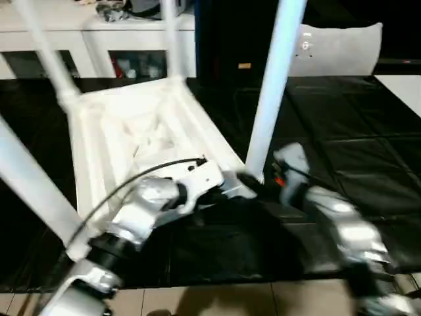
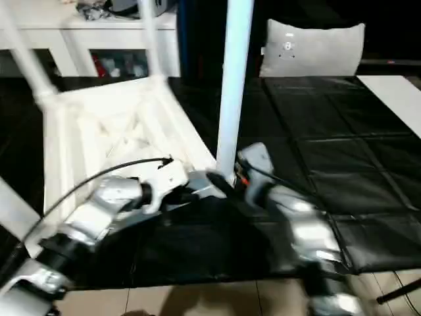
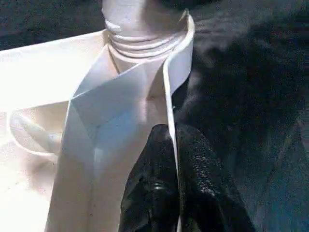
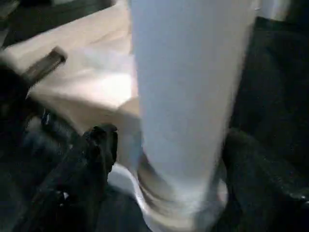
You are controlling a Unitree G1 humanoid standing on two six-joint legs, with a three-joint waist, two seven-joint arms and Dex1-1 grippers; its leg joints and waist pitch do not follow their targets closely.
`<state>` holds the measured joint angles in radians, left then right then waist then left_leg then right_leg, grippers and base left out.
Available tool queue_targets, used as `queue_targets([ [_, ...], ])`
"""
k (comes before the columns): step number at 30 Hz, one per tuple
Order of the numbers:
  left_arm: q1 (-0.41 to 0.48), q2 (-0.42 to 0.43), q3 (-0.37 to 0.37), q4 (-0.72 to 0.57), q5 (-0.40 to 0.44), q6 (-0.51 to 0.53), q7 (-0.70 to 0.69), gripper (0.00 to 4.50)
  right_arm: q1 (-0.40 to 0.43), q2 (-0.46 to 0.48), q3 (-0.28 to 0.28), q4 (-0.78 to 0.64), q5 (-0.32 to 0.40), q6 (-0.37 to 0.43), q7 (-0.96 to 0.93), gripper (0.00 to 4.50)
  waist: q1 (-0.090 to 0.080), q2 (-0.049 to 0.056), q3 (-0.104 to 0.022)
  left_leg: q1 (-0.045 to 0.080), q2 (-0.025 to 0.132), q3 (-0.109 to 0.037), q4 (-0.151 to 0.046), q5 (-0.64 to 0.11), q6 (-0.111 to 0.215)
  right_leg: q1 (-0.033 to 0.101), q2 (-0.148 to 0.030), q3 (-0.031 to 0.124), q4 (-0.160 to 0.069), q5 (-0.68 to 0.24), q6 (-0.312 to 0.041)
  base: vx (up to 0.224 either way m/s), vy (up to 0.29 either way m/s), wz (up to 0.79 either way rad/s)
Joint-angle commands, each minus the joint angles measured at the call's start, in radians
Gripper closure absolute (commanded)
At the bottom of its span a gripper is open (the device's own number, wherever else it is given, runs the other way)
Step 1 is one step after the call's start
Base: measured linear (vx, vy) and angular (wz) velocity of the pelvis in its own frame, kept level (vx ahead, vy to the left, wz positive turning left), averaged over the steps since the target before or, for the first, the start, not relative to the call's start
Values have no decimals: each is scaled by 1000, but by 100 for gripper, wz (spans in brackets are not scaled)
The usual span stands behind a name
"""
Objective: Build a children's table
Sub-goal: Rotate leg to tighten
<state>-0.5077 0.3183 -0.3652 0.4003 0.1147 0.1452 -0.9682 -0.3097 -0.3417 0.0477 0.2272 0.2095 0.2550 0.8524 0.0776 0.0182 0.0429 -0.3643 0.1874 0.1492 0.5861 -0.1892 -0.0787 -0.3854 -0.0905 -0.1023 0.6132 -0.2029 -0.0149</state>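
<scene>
Black sheeting covers the counter (image 1: 342, 164), tabletop (image 1: 131, 131) upside down at ten o'clock, legs (image 1: 275, 85) upright in its corner sockets. Left wrist view: left end effector (image 3: 173, 193) pinches the tabletop's rim wall. Right wrist view: right end effector (image 4: 181, 169) stands wide, fingers (image 4: 89, 169) flanking a leg.

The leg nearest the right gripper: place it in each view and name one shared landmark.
Left eye: the leg rises right of centre.
Right eye: at centre.
Left wrist: its threaded base in the corner socket.
Right wrist: the broad tube in the middle.
Shared landmark: the tabletop.
</scene>
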Motion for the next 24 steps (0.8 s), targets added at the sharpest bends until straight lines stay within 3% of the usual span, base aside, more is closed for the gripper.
queue_targets([
  [1,14,31,-47,23,16,-61,-72,450,-4,-31,-6,-26,22,-21,68,32,2,-7,-57,-3,39,-1,-67,-168,73,55,-63,57,-82,-173,-186,0,0,0],
  [5,6,62,-67,44,19,-115,-121,450,-13,-76,-4,-22,35,-18,133,12,7,-8,-57,1,42,2,-66,-168,77,52,-64,58,-81,-173,-199,0,0,0],
  [6,2,72,-73,48,11,-139,-155,450,-16,-96,1,-22,44,-19,178,12,10,-12,-57,2,42,3,-66,-165,79,51,-64,58,-81,-175,-201,0,0,0],
  [11,-4,86,-77,56,-27,-205,-249,450,-23,-149,20,-27,80,-17,296,12,18,-11,-58,3,46,6,-63,-149,88,51,-64,57,-74,-147,-214,0,0,0],
  [16,-9,113,-104,59,-53,-272,-365,450,-42,-187,52,-14,122,7,440,70,29,-13,-60,2,49,8,-61,-131,102,52,-66,57,-69,-130,-225,0,0,0],
  [18,-7,120,-113,57,-58,-290,-394,450,-45,-192,65,-15,128,15,472,77,35,-12,-60,7,51,10,-61,-132,97,47,-66,58,-69,-135,-227,0,0,0],
  [24,-2,129,-138,35,-67,-323,-458,450,-44,-188,113,-25,147,49,539,129,40,-17,-59,6,52,12,-64,-148,80,48,-68,59,-68,-155,-222,0,0,0],
])
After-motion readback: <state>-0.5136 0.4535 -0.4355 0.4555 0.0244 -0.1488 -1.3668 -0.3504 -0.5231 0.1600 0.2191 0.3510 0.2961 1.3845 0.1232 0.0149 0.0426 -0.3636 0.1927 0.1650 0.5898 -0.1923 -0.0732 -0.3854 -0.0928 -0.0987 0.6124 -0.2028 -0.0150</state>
